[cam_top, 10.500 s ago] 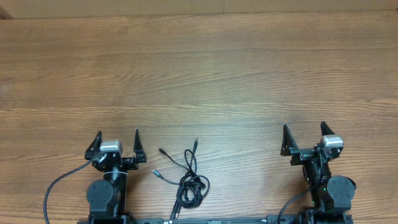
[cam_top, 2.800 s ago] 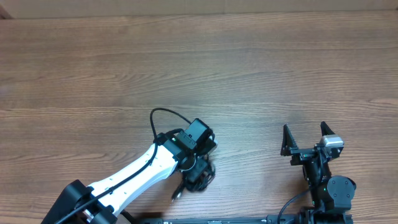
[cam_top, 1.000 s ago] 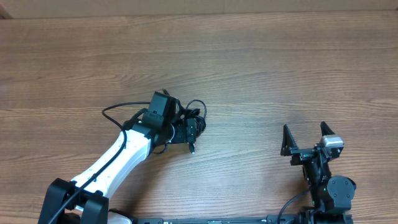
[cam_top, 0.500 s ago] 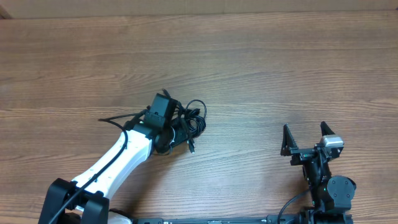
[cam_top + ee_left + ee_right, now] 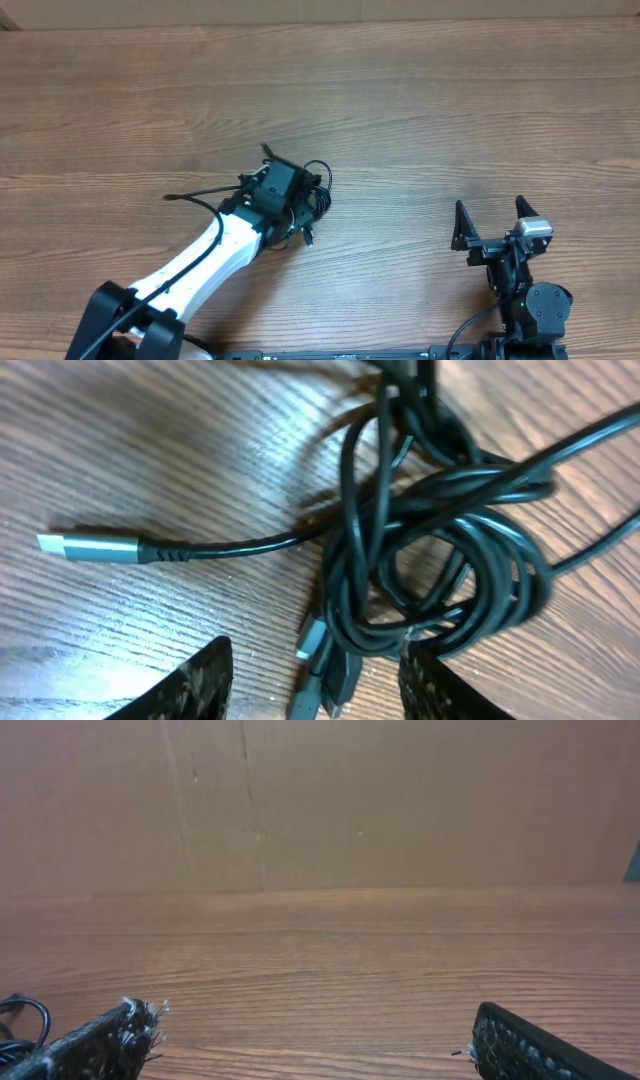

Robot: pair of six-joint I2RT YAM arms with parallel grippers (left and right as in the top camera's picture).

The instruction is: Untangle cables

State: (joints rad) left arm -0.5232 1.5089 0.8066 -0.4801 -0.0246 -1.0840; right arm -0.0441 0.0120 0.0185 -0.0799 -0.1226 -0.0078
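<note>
The cables (image 5: 318, 190) lie as one tangled black bundle on the wooden table, left of centre. In the left wrist view the bundle (image 5: 440, 560) is a knot of loops, with one silver-tipped plug (image 5: 85, 546) stretched out to the left. Two more plug ends (image 5: 325, 675) lie between my fingers. My left gripper (image 5: 293, 203) hovers right over the bundle, and its fingers (image 5: 318, 665) are open and hold nothing. My right gripper (image 5: 488, 222) is open and empty at the front right, far from the cables; its wrist view shows its spread fingers (image 5: 310, 1035).
The wooden table (image 5: 420, 110) stretches wide around the bundle. A brown cardboard wall (image 5: 400, 800) stands along the far edge. A loop of the cables (image 5: 20, 1015) shows at the left edge of the right wrist view.
The left arm reached to the bundle near the front edge, and the bundle now lies farther up the table. In the last half second the left wrist turned over it. The right arm has not moved.
</note>
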